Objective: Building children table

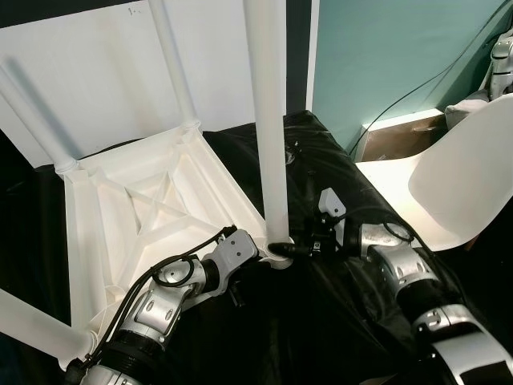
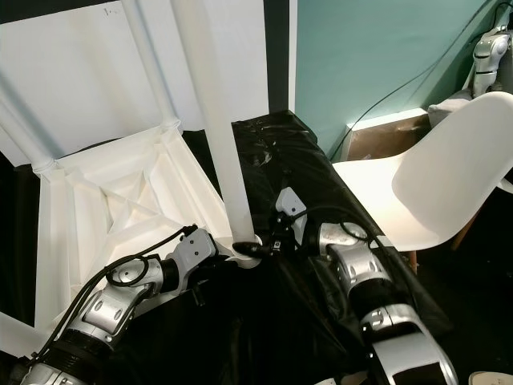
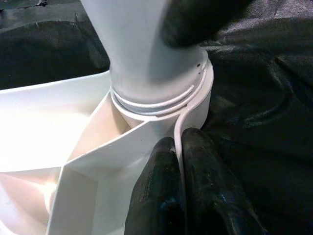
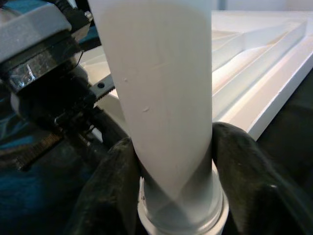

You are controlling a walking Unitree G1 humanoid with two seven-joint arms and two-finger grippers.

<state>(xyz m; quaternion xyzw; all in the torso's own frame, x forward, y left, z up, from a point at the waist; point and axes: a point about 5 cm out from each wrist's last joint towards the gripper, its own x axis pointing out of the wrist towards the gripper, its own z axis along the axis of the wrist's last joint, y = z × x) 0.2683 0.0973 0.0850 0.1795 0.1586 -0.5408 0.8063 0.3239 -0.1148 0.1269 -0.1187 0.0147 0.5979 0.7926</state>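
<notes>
At the centre of the left eye view, a white table leg (image 1: 265, 120) stands upright with its lower end seated in the corner socket (image 1: 280, 258) of an inverted white table top (image 1: 152, 216). The table top lies tilted on black sheeting (image 1: 337, 313), its ribbed underside facing up and occupying the left half of the frame. Three further legs are fitted at the other corners: one (image 1: 172, 60) rises toward the upper centre-left, one (image 1: 32, 120) toward the upper left edge, and one (image 1: 32, 325) runs to the lower left edge. The left gripper (image 1: 268, 253) reaches in from the lower left; in the left wrist view its two black fingers (image 3: 195, 191) are pinched together on the thin white rim of the table top directly below the socket, with the rim edge showing between them. The right gripper (image 1: 282, 249) reaches in from the lower right; in the right wrist view its fingers (image 4: 244, 181) are closed on the table leg just above the socket collar, one on each side of the tube. The two grippers sit just beside each other at the same corner. A white moulded chair (image 1: 449, 180) stands at the right of the frame, well apart from the table, before a teal wall (image 1: 385, 56). A white panel (image 1: 96, 72) stands behind the table top at the upper left.
</notes>
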